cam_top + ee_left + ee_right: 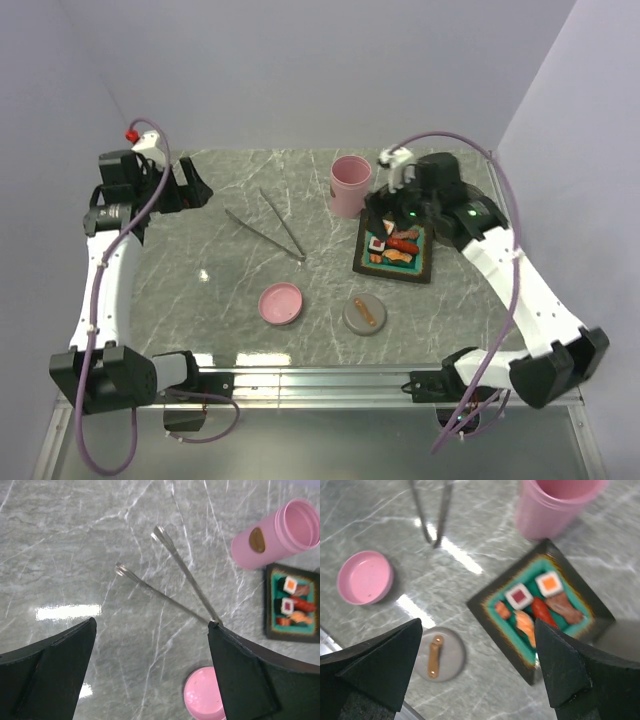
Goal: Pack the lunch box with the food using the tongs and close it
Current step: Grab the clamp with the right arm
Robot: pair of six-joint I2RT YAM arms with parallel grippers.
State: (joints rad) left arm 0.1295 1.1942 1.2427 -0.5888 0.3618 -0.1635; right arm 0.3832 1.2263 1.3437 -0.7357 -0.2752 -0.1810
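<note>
The silver tongs (pixel 266 226) lie in a narrow V on the marble table, left of centre; they also show in the left wrist view as tongs (pixel 175 580) and at the top of the right wrist view as tongs (pixel 432 515). The food (pixel 393 245) sits on a black tray with a teal inside (pixel 396 278): rolls and orange and red pieces (pixel 540 602). The tall pink lunch box (pixel 350 185) stands open behind the tray. My left gripper (pixel 198 185) is open at the far left, empty (pixel 151 622). My right gripper (pixel 383 212) hangs open over the tray's far end (pixel 479 624).
A shallow pink bowl (pixel 281 303) and a grey round lid with a brown handle (pixel 365 316) lie near the front of the table. Walls close in at the back and both sides. A metal rail runs along the near edge.
</note>
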